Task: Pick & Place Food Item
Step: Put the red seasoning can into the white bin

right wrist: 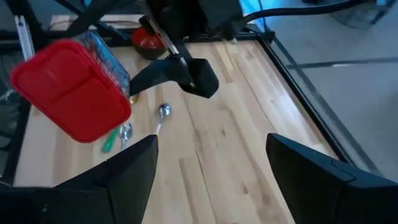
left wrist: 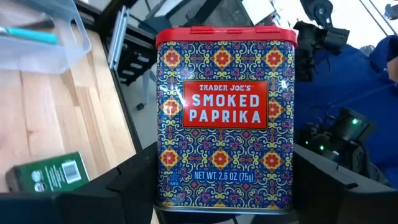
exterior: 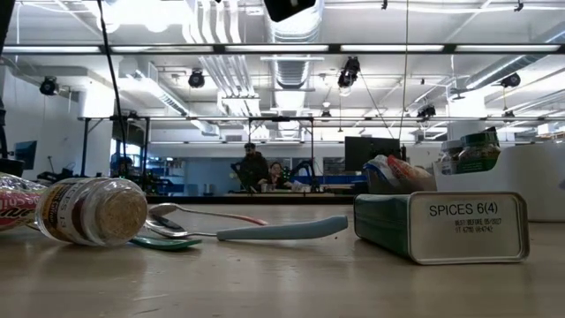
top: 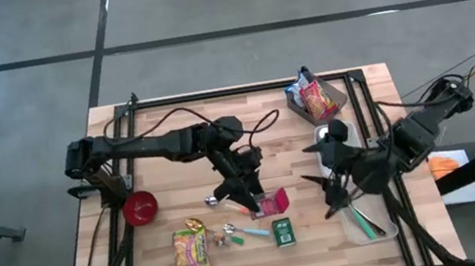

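The left gripper [top: 244, 191], at the centre of the high view, has its fingers [left wrist: 118, 186] closed on the lower flanks of a small rectangular metal tin of smoked paprika with a red lid and patterned blue-and-red sides [left wrist: 225, 118], held clear of the wooden worktop [top: 313, 258]. I judge this tin light, rigid and smooth-walled, so it could slip or twist; the flat narrow sides, low down as now, look the safest hold. The right gripper [top: 332, 183], centre right in the high view, holds nothing, its fingers [right wrist: 124, 168] spread wide. Counted on the worktop: one green spice tin [top: 282, 231], one yellow noodle packet [top: 190, 251], one red bowl [top: 140, 207], one small glass spice jar [exterior: 93, 210], one clear plastic tub [top: 372, 226] at lower right, one tray of packets [top: 331, 93] at upper right, and at least two spoons [exterior: 265, 231].
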